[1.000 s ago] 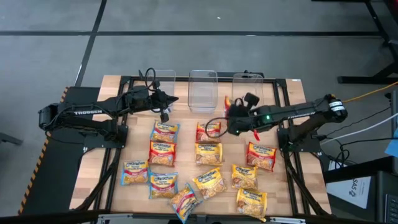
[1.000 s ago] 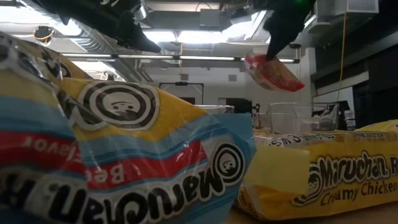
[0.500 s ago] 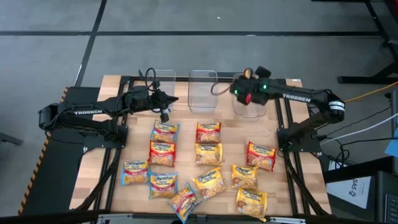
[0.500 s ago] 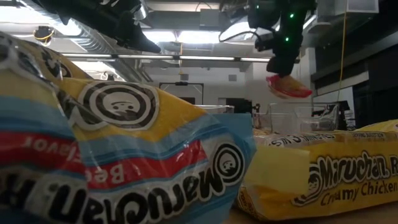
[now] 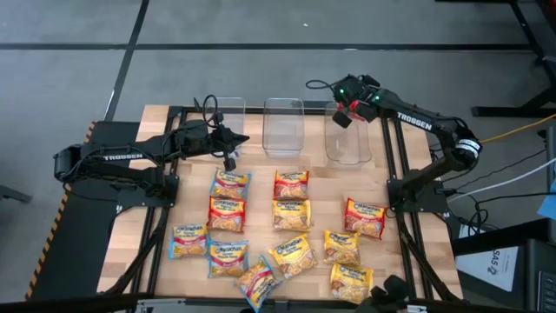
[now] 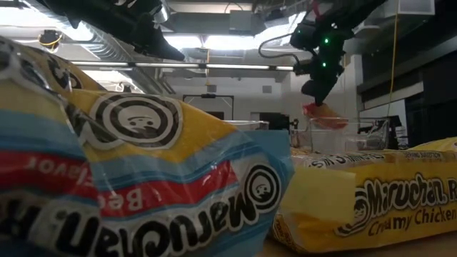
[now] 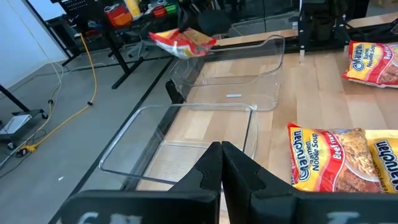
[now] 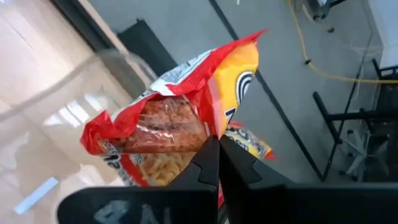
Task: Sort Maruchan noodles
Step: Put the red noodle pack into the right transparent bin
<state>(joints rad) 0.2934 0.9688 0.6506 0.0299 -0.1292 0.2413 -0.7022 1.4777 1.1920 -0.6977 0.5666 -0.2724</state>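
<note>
One packet: red-trimmed crinkly plastic Maruchan noodle packet (image 8: 180, 124), light, floppy, brittle inside.
Hold: right gripper (image 8: 217, 149) pinching its edge above clear plastic bin (image 5: 347, 143).
Left gripper (image 7: 221, 163): pressed together, empty.

Right claw (image 8: 217, 146) pinched closed, arm outstretched; left claw (image 7: 222, 151) closed, raised.

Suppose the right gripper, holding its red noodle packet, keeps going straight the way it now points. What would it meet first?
Probably the clear bin on the right. The right gripper, shut on the red noodle packet, hangs over that bin's far end, pointing down and outward. Depth is unclear; it might pass the far wall instead.
</note>
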